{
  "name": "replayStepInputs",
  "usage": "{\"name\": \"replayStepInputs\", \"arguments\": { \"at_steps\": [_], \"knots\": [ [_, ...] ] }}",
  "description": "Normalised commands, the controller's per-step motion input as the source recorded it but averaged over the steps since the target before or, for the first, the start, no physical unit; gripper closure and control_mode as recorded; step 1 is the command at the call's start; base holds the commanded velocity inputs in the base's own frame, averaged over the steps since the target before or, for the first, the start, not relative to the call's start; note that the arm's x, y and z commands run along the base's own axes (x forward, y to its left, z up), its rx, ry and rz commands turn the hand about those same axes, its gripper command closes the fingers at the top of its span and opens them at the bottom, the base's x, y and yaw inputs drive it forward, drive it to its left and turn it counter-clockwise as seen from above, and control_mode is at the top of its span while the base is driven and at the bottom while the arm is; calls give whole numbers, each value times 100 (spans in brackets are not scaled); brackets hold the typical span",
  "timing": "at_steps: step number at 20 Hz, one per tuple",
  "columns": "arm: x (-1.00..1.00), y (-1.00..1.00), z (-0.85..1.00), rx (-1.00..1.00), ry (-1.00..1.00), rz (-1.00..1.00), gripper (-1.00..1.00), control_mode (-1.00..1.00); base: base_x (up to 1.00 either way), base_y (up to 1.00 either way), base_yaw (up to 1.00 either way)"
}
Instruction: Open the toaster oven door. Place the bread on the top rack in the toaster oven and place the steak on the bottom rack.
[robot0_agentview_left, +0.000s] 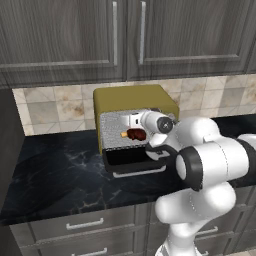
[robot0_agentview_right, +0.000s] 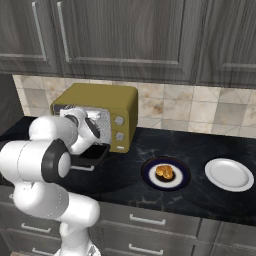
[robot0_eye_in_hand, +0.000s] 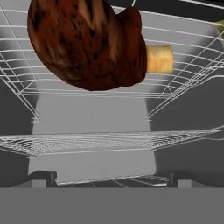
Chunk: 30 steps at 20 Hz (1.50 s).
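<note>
The mustard-yellow toaster oven (robot0_agentview_left: 134, 98) stands on the counter with its door (robot0_agentview_left: 131, 159) folded down flat. The dark reddish-brown steak (robot0_eye_in_hand: 87, 43) lies on a wire rack (robot0_eye_in_hand: 183, 83) in the lower half of the cavity, with a tan stub (robot0_eye_in_hand: 159, 59) poking from its side. A second wire rack (robot0_eye_in_hand: 109, 142) spans the cavity closer to my fingers. My gripper (robot0_eye_in_hand: 111, 177) is at the oven mouth, open, with nothing between its fingertips and a gap to the steak. The golden bread (robot0_agentview_right: 164, 172) sits on a dark blue plate (robot0_agentview_right: 148, 176) to the oven's right.
An empty white plate (robot0_agentview_right: 229, 174) lies right of the blue plate. Grey wall cabinets (robot0_agentview_right: 125, 35) hang above the oven. My arm's elbow (robot0_agentview_left: 210, 160) looms over the counter's front edge, just right of the lowered door.
</note>
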Motion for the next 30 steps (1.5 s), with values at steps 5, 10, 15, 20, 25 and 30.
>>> {"name": "replayStepInputs", "arguments": {
  "at_steps": [5, 10, 15, 20, 25, 30],
  "knots": [
    [21, 3, -35, 0, 3, -5, -100, -100, 0, 0, 0],
    [14, 0, -45, 0, 6, -5, -100, -100, 0, 0, 0],
    [10, 1, -33, 0, 1, -5, -100, -100, 0, 0, 0],
    [0, 2, -1, 0, -13, -5, -100, -100, 0, 0, 0],
    [9, 12, -1, 0, -15, -2, -100, -100, 0, 0, 0],
    [24, 16, -5, 0, -5, 0, -100, -100, 0, 0, 0]
  ]
}}
